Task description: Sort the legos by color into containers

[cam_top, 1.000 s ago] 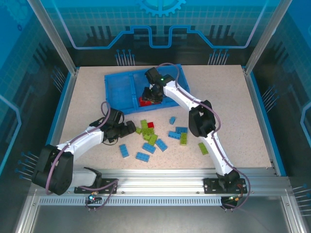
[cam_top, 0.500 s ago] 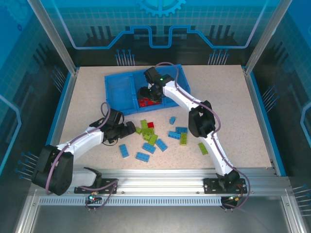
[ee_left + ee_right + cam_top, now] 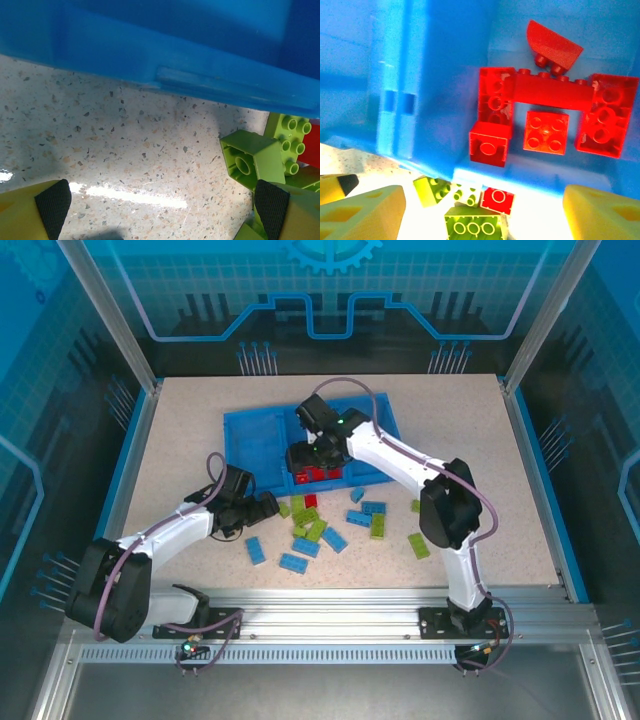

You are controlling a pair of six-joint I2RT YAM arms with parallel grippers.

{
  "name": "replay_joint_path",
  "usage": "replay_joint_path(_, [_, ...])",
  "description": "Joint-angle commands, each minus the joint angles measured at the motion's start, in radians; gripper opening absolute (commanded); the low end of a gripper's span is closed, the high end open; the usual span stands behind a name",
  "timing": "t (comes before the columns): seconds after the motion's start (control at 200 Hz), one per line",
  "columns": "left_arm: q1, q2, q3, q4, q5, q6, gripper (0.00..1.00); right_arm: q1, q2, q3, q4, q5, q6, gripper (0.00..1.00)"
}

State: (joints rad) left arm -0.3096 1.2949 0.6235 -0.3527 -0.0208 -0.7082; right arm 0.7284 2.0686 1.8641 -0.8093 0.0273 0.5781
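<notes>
Since a second ago the blue tray (image 3: 250,435) has slid nearer and turned, and the right pincer (image 3: 306,455) has gone from partly open to spread. It is hovering, empty, over the tray's near wall. Below it red legos (image 3: 492,145) are lying in the compartment beside the left-hand one, a long red brick (image 3: 552,92) running crosswise in the right wrist view. The tray's long axis is running left to right, its right end slightly farther back. The left pincer (image 3: 268,506) is hanging spread low over the worktop (image 3: 180,450), just beside lime legos (image 3: 252,160), while light-blue legos (image 3: 292,562) are lying scattered nearer
</notes>
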Motion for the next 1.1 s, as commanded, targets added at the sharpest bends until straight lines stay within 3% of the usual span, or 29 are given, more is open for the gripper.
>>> replay_joint_path(0.0, [0.003,-0.008,0.001,0.004,0.021,-0.004,0.99,0.001,0.024,0.016,0.043,0.028,-0.008,0.84])
replay_joint_path(0.27, [0.004,-0.021,0.018,-0.014,0.004,-0.011,0.99,0.015,0.009,0.102,-0.04,0.052,-0.039,0.81])
replay_joint_path(0.455, [-0.003,-0.005,0.035,0.015,0.047,0.014,0.99,0.017,-0.147,-0.146,-0.021,0.101,-0.034,0.78])
replay_joint_path(0.66, [-0.094,0.071,0.112,-0.012,0.028,0.037,0.99,-0.008,-0.299,-0.402,0.056,0.095,0.005,0.78])
replay_joint_path(1.095, [-0.132,0.156,0.134,-0.017,-0.024,-0.149,0.92,-0.105,-0.471,-0.557,0.085,0.114,0.025,0.78])
